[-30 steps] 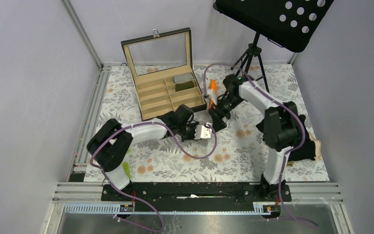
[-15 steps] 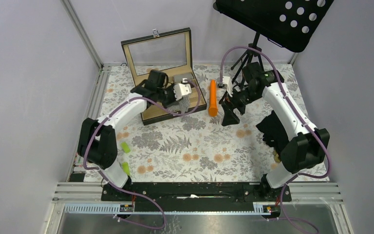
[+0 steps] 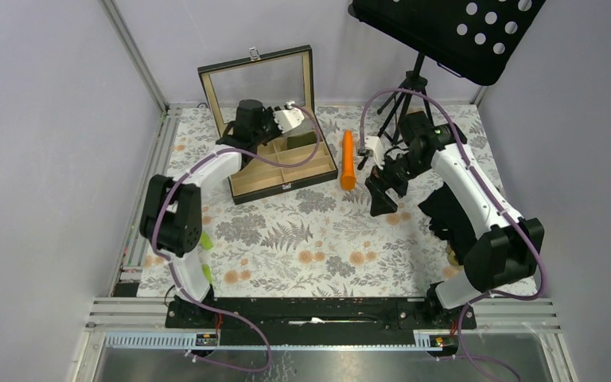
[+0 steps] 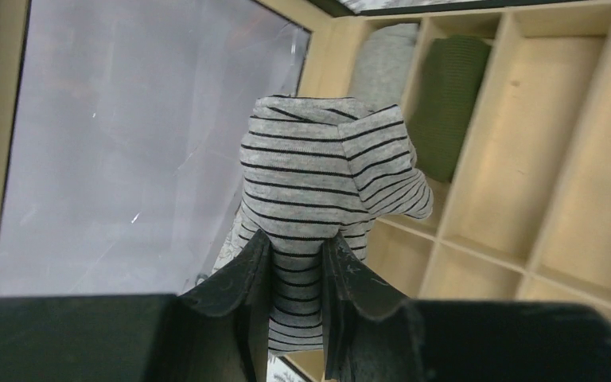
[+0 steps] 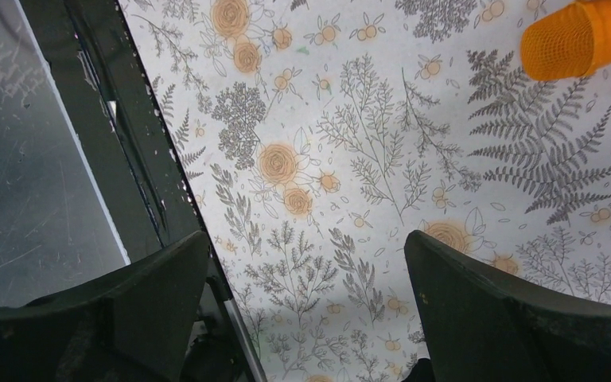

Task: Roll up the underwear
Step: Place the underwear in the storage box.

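Soft, light, springy cloth, apt to unwind if loosed: best pinched across the roll's middle, as now, with left tool [image 4: 296,240] clenched on striped underwear [image 4: 326,159] above the box [image 4: 493,111], near grey roll [image 4: 386,60] and green roll [image 4: 445,95]. Right tool [image 5: 302,263] released, empty, over the surface [image 5: 342,135]. Against a second ago: underwear carried from mid-surface to the box's back row.

Floral-print table [image 3: 318,239] spread below right gripper [image 3: 381,199]. Just left of it, lying flat: orange stick [image 3: 348,159]. To its right, bunched on the print: black underwear [image 3: 445,211]. Beneath left gripper [image 4: 296,247]: open wooden box [image 3: 286,181]. Well back toward that arm's base: two green pieces [image 3: 204,240]. Beyond right gripper, at the far edge: tripod [image 3: 404,95].
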Available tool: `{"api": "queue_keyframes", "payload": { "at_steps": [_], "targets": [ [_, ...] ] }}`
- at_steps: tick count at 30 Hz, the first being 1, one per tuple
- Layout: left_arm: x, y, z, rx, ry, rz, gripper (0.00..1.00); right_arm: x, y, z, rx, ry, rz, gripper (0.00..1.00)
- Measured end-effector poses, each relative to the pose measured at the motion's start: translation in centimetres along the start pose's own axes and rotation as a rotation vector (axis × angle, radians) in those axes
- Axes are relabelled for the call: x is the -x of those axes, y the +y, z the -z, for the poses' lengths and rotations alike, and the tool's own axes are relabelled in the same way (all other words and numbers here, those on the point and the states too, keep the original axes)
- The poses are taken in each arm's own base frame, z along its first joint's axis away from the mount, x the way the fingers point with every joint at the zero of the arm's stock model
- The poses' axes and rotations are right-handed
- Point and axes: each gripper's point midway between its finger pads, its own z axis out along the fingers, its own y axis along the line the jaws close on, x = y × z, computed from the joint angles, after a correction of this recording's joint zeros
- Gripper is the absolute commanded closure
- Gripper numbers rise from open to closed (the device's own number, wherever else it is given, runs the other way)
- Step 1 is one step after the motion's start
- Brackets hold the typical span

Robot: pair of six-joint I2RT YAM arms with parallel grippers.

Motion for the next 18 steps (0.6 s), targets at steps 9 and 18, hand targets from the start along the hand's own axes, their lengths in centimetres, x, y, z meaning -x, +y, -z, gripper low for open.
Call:
{"api": "queue_keyframes", "payload": {
  "at_steps": [9,18],
  "targets": [
    [0.4,-5.6,-4.1,-0.051,-0.022,0.094,1.00,-2.0,-0.2,-1.0,-0.004,0.050,-0.026,0.01],
    [1.0,-12.2,-4.7,-0.165,-0.035,0.037,1.00,-3.6,0.1,-1.5,0.000,0.073,-0.053,0.01]
  ]
}}
